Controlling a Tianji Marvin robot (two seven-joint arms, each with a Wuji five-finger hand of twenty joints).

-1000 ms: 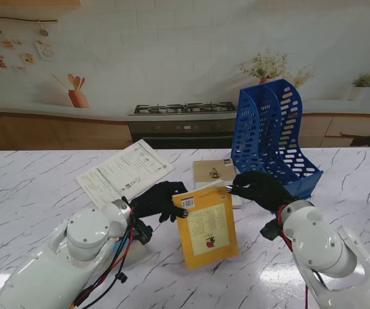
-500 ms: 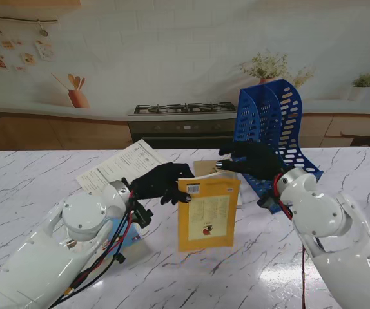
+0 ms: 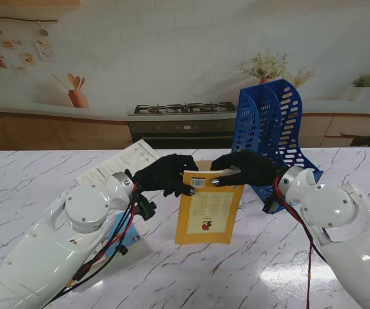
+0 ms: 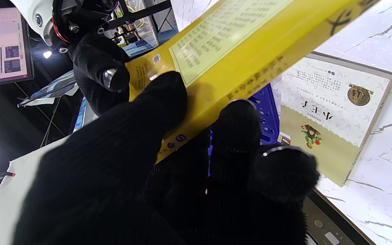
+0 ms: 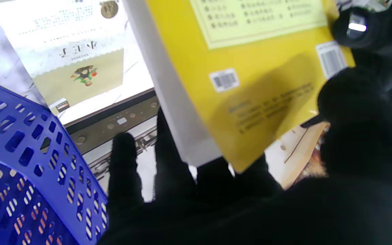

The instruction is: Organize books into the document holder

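Note:
A yellow book (image 3: 207,212) hangs upright above the middle of the table, back cover toward me. My left hand (image 3: 165,174) is shut on its top left corner, thumb on the cover (image 4: 250,44). My right hand (image 3: 244,168) is closing on the top right corner, its thumb on the yellow cover (image 5: 267,68) and its fingers behind. The blue document holder (image 3: 275,135) stands just right of and behind the book, with its slots facing me. A beige book (image 4: 332,115) lies flat on the table behind the yellow one, beside the holder (image 5: 29,163).
A printed sheet (image 3: 117,168) lies on the marble table (image 3: 37,187) at the far left. A blue-edged item (image 3: 132,237) pokes out from under my left forearm. A stove and counter stand beyond the table's far edge.
The yellow book has risen and tipped more upright. My right hand lifted off the book's top right corner and came back to it. My left hand kept its grip.

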